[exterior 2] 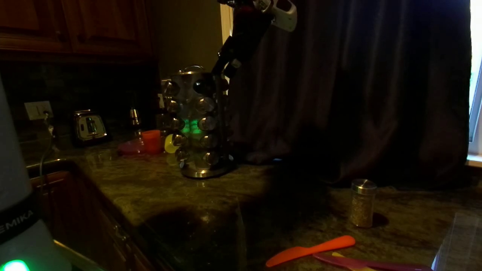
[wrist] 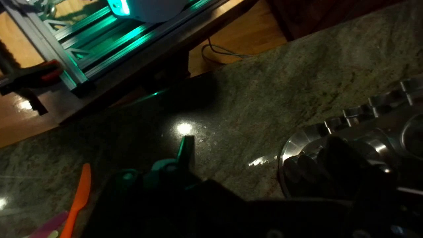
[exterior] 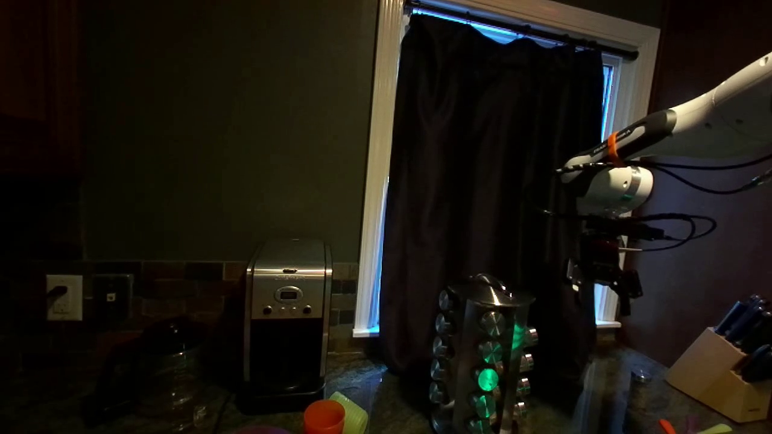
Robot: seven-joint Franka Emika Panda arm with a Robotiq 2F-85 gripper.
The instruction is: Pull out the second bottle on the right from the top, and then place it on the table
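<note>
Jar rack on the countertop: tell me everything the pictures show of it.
The jar rack is a tall, shiny, metal-looking tower with an arched handle on top and a round base. Silver-lidded jars lie sideways in columns of five levels, capped ends outward; in an exterior view, one top-level opening looks dark, perhaps empty. Parts look green-lit in both exterior views. It stands upright on the countertop. The tool hangs open near the height of its top, with a gap between them in an exterior view.

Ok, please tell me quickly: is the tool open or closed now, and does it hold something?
The tool: open, holding nothing.
</note>
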